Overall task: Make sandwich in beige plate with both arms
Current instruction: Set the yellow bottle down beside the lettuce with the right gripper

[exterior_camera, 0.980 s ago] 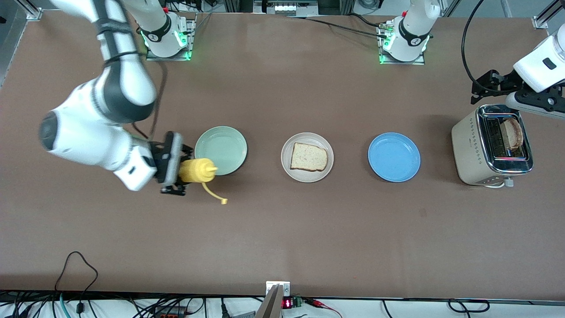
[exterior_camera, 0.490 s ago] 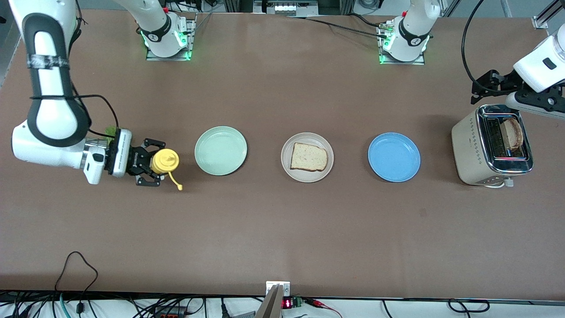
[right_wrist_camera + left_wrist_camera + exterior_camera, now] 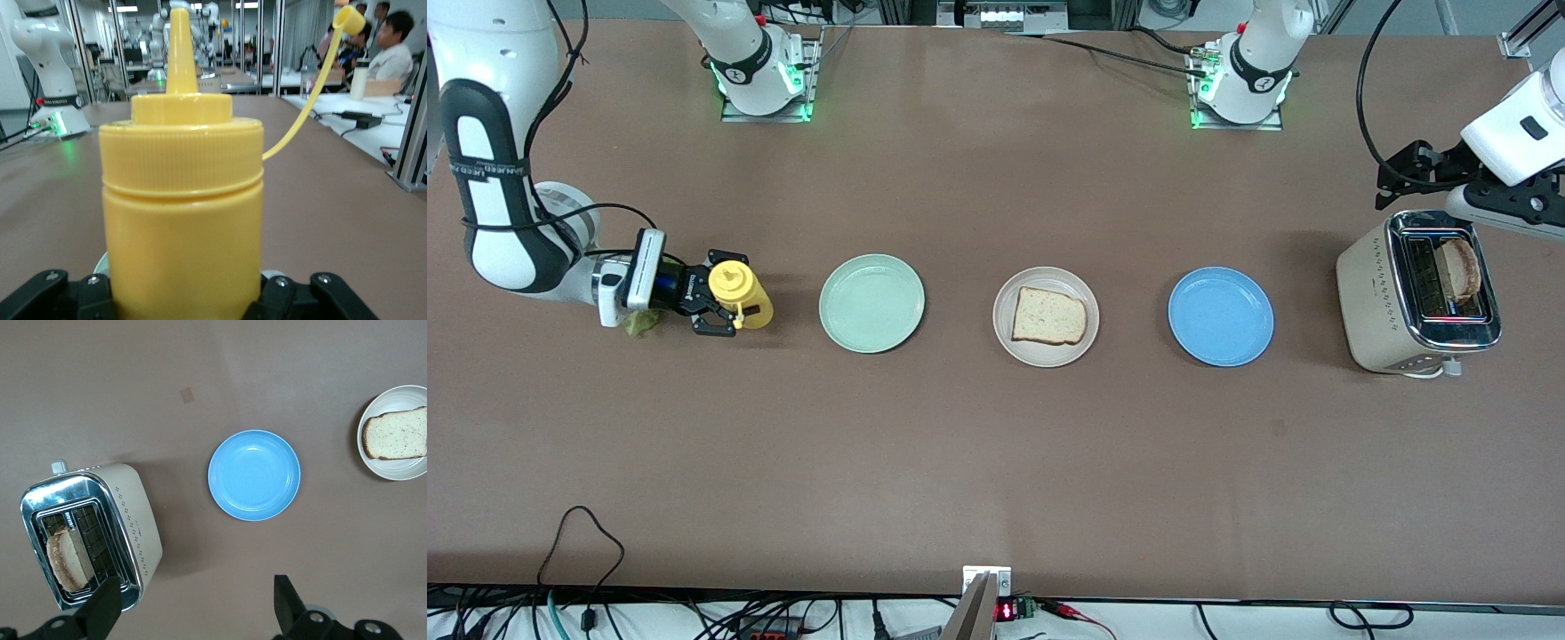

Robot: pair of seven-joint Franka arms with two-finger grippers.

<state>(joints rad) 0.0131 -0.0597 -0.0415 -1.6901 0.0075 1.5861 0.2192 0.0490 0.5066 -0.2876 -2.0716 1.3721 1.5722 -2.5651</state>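
Observation:
The beige plate (image 3: 1047,348) lies mid-table with one slice of bread (image 3: 1049,316) on it; it also shows in the left wrist view (image 3: 383,463). A second slice (image 3: 1461,267) stands in the toaster (image 3: 1383,298). A green lettuce leaf (image 3: 639,324) lies on the table under the right wrist. My right gripper (image 3: 726,295) is shut on a yellow squeeze bottle (image 3: 740,298), upright at the right arm's end; in the right wrist view the bottle (image 3: 181,220) fills the space between the jaws. My left gripper (image 3: 1409,173) is open and empty, up in the air beside the toaster (image 3: 87,533).
A mint-green plate (image 3: 871,303) lies between the bottle and the beige plate. A blue plate (image 3: 1221,316) lies between the beige plate and the toaster. The bottle's cap (image 3: 348,19) hangs open on its strap.
My right arm carried the yellow bottle from beside the mint-green plate toward the right arm's end of the table and turned it upright. The left arm has not moved.

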